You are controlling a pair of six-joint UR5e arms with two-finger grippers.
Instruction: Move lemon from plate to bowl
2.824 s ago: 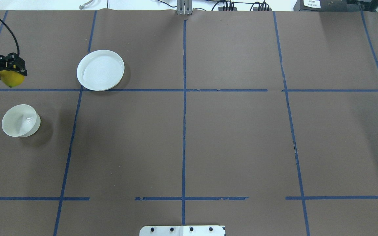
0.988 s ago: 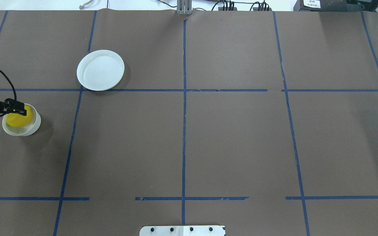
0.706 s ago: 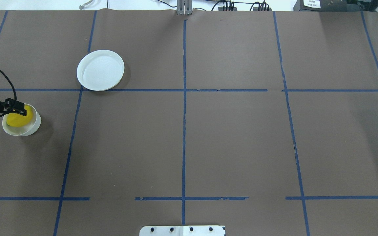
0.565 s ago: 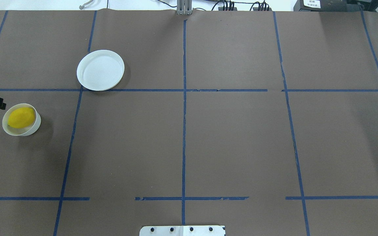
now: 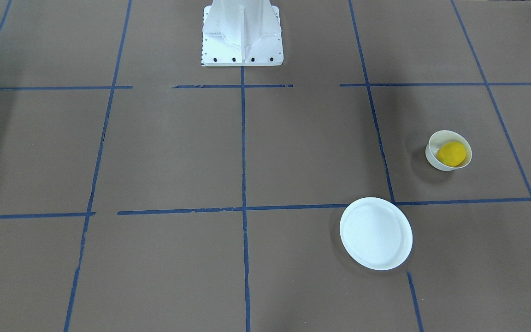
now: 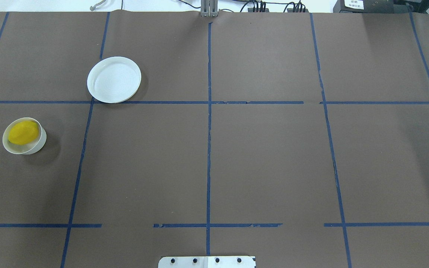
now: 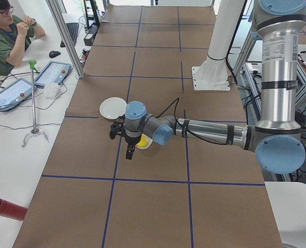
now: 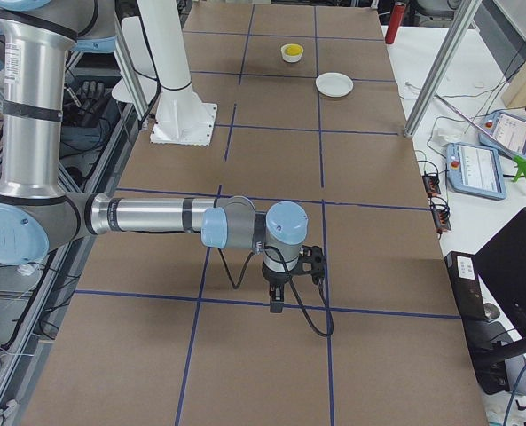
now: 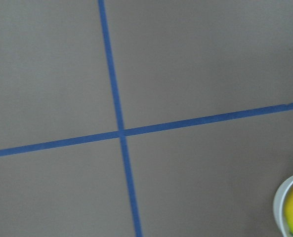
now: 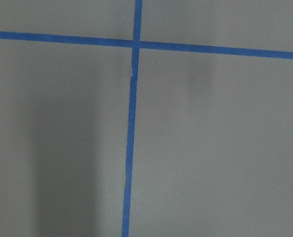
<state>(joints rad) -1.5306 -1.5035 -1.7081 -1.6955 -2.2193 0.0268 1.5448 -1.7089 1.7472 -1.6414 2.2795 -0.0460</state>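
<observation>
My left gripper point(image 7: 129, 153) hangs fingers-down over the counter point(image 6: 266, 160) close to its left edge, just beside the bowl point(image 6: 38, 146) on the side nearer that edge. It shows only in the side view from that end, so I cannot tell whether its jaws stand apart or together. It is not holding the lemon point(image 6: 23, 132), which lies elsewhere. My left wrist camera looks down on bare counter and a crossing of blue tape point(image 9: 120, 133), with the bowl's rim and a sliver of yellow at the lower right corner of its view. My right gripper point(image 8: 277, 303) hovers over the right end of the counter, well apart from both dishes. It too shows only from the side, so I cannot tell its state. The lemon lies inside the bowl, which stands upright near the left edge, roughly midway between the near and far edges. The plate point(image 6: 114, 79) sits bare, further in from the left edge and closer to the far edge, apart from the bowl. I judge the task done: the lemon is off the plate and in the bowl, with nothing touching it. At most my left arm needs to pull clear.
</observation>
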